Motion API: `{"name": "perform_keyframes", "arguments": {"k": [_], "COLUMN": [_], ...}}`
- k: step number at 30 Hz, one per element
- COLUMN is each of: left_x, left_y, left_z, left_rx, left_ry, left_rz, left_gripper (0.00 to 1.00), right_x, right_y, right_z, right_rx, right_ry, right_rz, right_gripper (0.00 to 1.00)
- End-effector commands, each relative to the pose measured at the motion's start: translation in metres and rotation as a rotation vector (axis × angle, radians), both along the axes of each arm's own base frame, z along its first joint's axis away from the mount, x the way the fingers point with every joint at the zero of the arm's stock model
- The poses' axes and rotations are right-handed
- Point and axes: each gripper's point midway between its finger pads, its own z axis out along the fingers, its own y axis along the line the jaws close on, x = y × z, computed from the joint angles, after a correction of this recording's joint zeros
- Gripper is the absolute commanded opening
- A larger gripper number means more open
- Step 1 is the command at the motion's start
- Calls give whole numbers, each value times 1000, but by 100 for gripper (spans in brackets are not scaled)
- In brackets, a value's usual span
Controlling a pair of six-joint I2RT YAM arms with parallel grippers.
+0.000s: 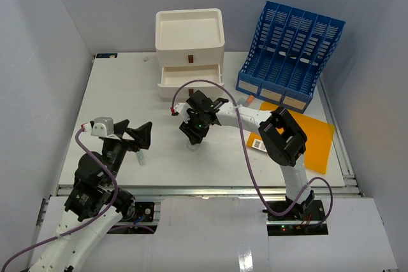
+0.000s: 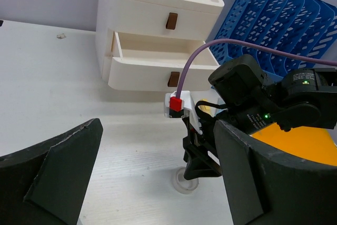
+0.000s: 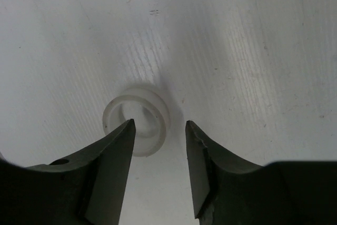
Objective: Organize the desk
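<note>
Right gripper (image 3: 159,130) has its jaws half-spread, pinching nothing, poised over a small white ring (image 3: 151,105) on the desk (image 1: 121,93), in front of the drawer box (image 1: 189,52). Grab step, I'd say. Next it needs to centre on the ring's wall, drop, then squeeze.

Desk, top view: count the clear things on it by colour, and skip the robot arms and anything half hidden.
White: 2, the plastic drawer box and the small plastic ring.
Blue: 1, the slotted plastic file rack.
Orange: 1, the flat sheet.
Black: 1, the small item at the back left corner.
Total: at least 5.
</note>
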Motion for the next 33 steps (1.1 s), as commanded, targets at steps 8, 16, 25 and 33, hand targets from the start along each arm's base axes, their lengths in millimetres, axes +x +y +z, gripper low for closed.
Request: {"name": "perform_keyframes", "arguments": {"k": [8, 16, 25, 33], "left_x": [4, 4, 4, 3], "left_y": [-2, -4, -6, -6], "left_z": [-8, -9, -9, -9], "left_rx": [21, 21, 23, 19], "left_ry": [34, 37, 39, 38], "left_rz": [-2, -8, -16, -18], "left_gripper": [98, 98, 98, 98], "right_x": [-4, -6, 93, 192], "right_y": [-15, -4, -14, -51], "right_z": [-22, 28, 222, 283], "right_rx": [-101, 7, 192, 189], "right_ry": [-30, -91, -652, -903], "right_rz": [14, 111, 39, -374], "right_gripper": [22, 8, 8, 8]}}
